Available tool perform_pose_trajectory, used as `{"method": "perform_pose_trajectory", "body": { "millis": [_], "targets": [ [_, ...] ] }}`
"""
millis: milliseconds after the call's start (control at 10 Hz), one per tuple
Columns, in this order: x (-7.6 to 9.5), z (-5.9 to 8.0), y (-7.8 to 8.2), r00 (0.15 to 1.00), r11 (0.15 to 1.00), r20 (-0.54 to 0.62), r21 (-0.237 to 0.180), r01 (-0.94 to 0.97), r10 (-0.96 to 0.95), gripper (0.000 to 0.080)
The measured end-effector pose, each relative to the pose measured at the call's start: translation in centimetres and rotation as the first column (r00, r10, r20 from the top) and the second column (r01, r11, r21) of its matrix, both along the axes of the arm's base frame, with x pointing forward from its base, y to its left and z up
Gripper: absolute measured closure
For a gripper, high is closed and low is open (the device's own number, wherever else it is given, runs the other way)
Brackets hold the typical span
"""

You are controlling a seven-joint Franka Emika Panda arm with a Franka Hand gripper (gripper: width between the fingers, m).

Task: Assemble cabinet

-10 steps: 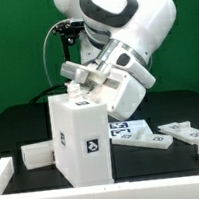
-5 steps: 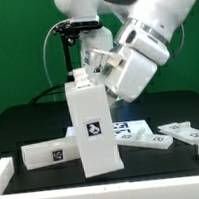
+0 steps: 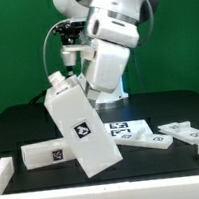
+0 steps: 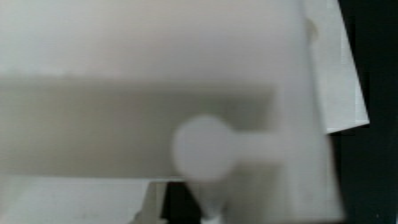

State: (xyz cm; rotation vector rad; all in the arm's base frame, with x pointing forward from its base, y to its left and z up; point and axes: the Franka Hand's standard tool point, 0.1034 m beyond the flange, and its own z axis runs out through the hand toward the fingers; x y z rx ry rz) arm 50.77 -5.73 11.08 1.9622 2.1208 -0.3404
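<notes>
We held the cabinet (image 3: 83,130) tipped over, its top leaning toward the exterior view's left and its lower end down on the desk (image 3: 15,123). The pincer (image 3: 71,81) sat at the top end. Its fingers were mostly hidden, but it seemed clamped on that upper edge, since the box could not stand at such a slant alone. We judged the tilt was meant to lay it onto another face. A loose panel (image 3: 44,155) lay just beside its foot.
</notes>
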Motion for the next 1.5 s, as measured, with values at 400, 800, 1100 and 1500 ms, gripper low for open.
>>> {"method": "perform_pose_trajectory", "body": {
  "millis": [400,800,1100,1500],
  "targets": [
    [2.6,2.5,0.3,0.908,0.884,-0.139,0.210,0.418,-0.396,0.0712],
    [2.4,2.4,-2.3,0.861,0.806,-0.150,0.306,0.507,-0.486,0.0712],
    [3.0,1.7,0.9,0.603,0.546,-0.212,0.270,0.793,-0.769,0.0712],
    [4.0,1.1,1.6,0.511,0.440,-0.222,0.300,0.846,-0.831,0.0712]
  ]
}}
